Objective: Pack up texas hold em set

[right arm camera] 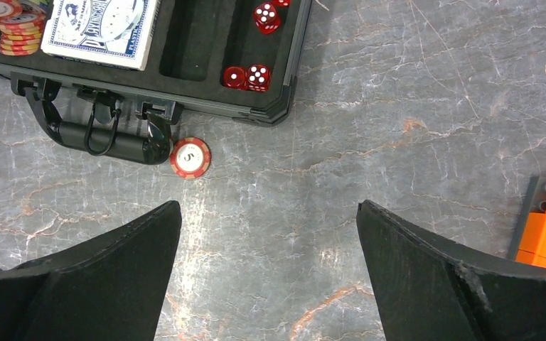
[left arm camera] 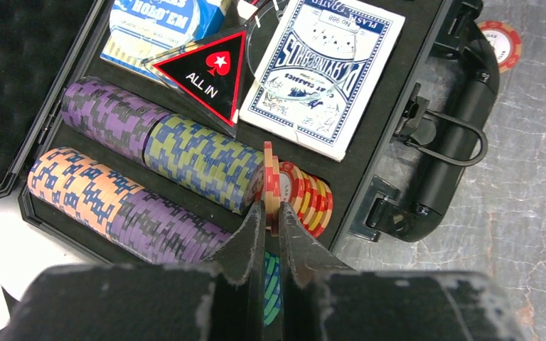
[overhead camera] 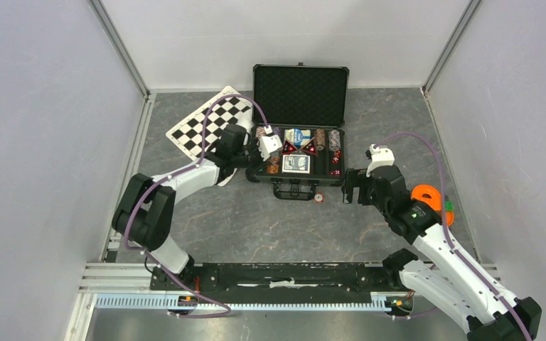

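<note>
The left jaws are clamped edge-on around a red chip (left arm camera: 270, 177). They hold it upright over the near left corner of the open case (overhead camera: 300, 96), just beside a short leaning stack of red and yellow chips (left arm camera: 307, 199). The right jaws stand wide apart and empty above the bench (right arm camera: 370, 128), near a loose red chip (right arm camera: 190, 157) that lies flat beside the case handle (right arm camera: 92, 135).

The pinched chip is a thin, smooth disc held by its faces. It could twist or slip out, or land askew and topple the leaning stack. The loose chip lies flat on the hard, marbled bench, so a pinch may skid it away instead of lifting it.

The lid's foam looks soft and dimpled. The dice (right arm camera: 249, 77) are glossy red cubes, and the card deck (left arm camera: 323, 67) is a slick flat box.
</note>
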Robot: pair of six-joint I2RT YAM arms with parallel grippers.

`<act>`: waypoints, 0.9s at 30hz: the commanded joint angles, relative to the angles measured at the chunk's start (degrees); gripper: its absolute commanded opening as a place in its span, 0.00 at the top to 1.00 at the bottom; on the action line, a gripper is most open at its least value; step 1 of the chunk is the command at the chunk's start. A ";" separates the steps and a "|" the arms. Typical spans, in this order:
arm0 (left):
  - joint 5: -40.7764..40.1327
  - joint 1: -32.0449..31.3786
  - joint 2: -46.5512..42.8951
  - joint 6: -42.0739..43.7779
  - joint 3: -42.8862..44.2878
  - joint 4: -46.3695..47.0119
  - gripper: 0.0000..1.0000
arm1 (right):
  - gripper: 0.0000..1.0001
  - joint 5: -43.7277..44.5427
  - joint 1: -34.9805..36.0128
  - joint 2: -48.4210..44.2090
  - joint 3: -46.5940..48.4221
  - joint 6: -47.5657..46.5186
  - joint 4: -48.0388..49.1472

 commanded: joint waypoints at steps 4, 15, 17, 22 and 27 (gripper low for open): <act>-1.26 0.02 3.26 3.38 1.96 0.07 0.98 | 0.01 -0.46 -0.03 0.45 2.29 -0.54 0.50; -4.46 -0.08 6.19 6.85 8.46 -14.73 0.98 | 0.01 -1.01 -0.03 0.99 2.55 -0.38 0.80; -5.82 -0.02 6.21 8.05 8.96 -16.39 0.98 | 0.01 -0.98 -0.04 0.87 2.50 -0.40 0.82; -6.57 -0.39 8.00 11.34 12.15 -23.20 0.98 | 0.01 -1.38 -0.04 1.24 2.64 -0.28 0.89; -7.68 -0.99 9.09 12.81 13.84 -25.77 0.98 | 0.01 -3.87 -0.03 2.02 2.12 -0.96 2.23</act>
